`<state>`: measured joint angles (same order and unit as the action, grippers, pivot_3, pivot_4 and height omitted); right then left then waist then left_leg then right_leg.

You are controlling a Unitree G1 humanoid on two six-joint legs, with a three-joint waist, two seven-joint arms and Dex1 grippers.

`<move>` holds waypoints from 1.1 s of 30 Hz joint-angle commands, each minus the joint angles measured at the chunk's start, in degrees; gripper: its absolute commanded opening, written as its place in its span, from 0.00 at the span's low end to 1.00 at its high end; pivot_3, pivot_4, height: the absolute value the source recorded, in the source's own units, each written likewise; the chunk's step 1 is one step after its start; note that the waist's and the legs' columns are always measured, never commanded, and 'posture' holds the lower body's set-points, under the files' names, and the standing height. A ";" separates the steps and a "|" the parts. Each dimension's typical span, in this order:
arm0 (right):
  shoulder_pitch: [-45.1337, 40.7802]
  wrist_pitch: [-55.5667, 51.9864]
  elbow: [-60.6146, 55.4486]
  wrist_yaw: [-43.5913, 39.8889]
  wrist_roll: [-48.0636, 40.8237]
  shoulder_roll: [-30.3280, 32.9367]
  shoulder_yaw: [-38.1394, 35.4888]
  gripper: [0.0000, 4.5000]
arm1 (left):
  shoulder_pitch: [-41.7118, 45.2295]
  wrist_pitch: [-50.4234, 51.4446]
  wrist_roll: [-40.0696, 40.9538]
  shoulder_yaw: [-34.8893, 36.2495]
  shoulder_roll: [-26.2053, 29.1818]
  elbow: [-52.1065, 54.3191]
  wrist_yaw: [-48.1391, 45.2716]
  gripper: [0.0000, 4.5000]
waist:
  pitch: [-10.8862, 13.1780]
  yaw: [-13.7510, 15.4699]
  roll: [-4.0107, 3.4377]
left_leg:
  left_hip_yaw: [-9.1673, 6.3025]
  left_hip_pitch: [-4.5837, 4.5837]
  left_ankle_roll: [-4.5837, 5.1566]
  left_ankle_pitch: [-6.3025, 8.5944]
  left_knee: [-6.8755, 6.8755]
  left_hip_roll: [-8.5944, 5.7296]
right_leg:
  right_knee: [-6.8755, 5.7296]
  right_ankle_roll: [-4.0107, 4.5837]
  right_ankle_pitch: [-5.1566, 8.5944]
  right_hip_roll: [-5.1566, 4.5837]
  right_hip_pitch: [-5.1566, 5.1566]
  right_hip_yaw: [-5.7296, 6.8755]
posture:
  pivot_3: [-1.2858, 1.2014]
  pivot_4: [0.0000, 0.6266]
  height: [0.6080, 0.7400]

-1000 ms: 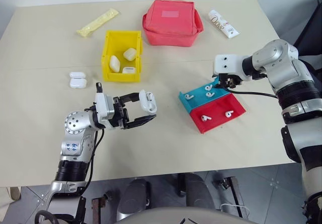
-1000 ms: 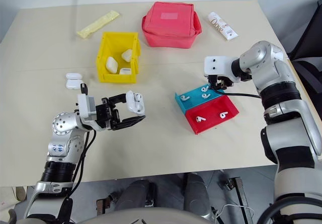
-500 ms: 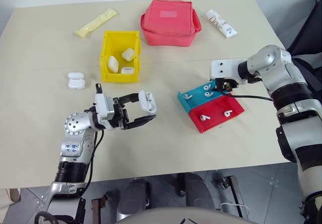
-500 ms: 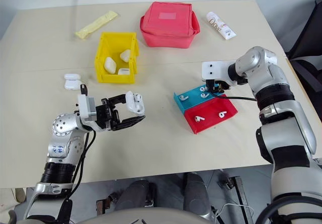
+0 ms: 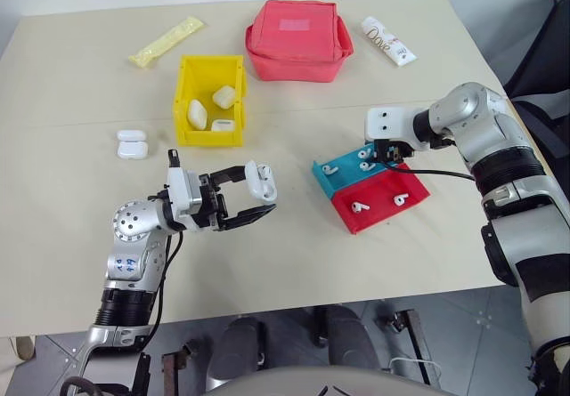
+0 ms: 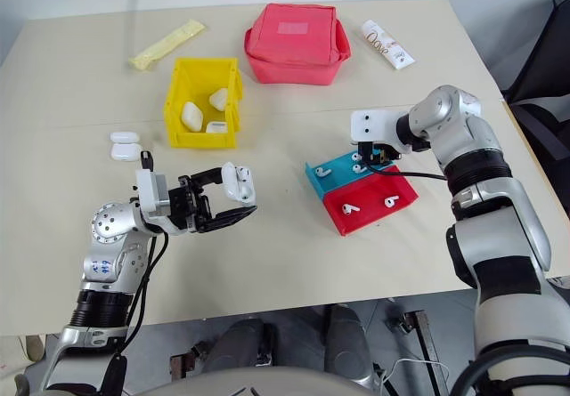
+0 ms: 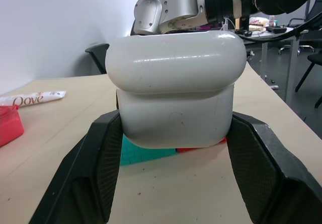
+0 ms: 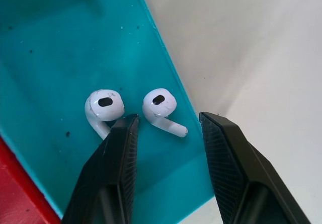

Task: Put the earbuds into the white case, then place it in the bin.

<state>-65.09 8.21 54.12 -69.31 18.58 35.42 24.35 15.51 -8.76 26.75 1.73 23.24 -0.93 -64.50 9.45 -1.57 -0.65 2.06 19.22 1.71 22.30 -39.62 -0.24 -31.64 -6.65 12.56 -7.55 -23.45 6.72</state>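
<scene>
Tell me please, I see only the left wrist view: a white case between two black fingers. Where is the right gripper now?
Observer: The right gripper is open, over the blue tray, with one earbud between its fingers.
Operator: Is that earbud already gripped?
Observer: No. Both fingers stand apart from it, and it lies flat on the tray.
Operator: How many earbuds are in the red tray?
Observer: Two lie on the red tray, which sits beside the blue one.
Operator: And the yellow bin?
Observer: The yellow bin stands farther back on the table, with three white cases inside. The left gripper holds the white case above the table, away from the bin.
</scene>
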 commanded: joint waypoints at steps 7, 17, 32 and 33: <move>-0.93 -7.32 -2.16 -3.01 -1.98 -1.08 -2.62 0.44 | -0.67 -0.55 0.49 0.25 0.21 2.78 0.62 0.61 | -0.02 -0.01 -0.03 | 0.00 0.00 0.00 0.00 0.00 0.01 | 0.00 0.00 0.00 0.00 0.00 0.00 | 0.52 0.24 1.00; -1.28 -9.52 -1.54 -3.26 -1.41 -2.40 -2.75 0.44 | -1.30 -0.57 0.48 0.25 0.20 3.39 0.95 0.61 | -0.03 -0.02 -0.04 | -0.01 -0.01 0.00 0.00 0.00 0.01 | -0.01 0.00 0.00 -0.01 0.00 -0.01 | 0.52 0.24 1.00; -1.59 -8.53 1.31 -3.20 0.32 -3.23 -1.63 0.44 | -2.98 -0.46 0.48 0.40 0.37 4.99 1.99 0.61 | -0.05 -0.04 -0.07 | -0.01 -0.03 -0.01 0.00 0.00 0.00 | -0.02 0.01 0.00 -0.02 0.01 -0.02 | 0.52 0.24 1.00; -1.64 -8.61 1.46 -3.26 0.37 -3.30 -1.68 0.44 | -3.06 -0.44 0.48 0.40 0.38 5.10 2.04 0.61 | -0.05 -0.05 -0.07 | -0.01 -0.03 -0.01 0.00 0.00 0.00 | -0.02 0.01 0.00 -0.01 0.01 -0.02 | 0.52 0.24 1.00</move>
<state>-66.14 -0.41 54.75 -72.35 18.43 32.36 22.29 12.89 -8.75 26.75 1.71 23.29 1.54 -63.09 9.40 -1.62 -0.72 2.05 19.19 1.70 22.31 -39.62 -0.24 -31.66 -6.64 12.56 -7.55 -23.44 6.70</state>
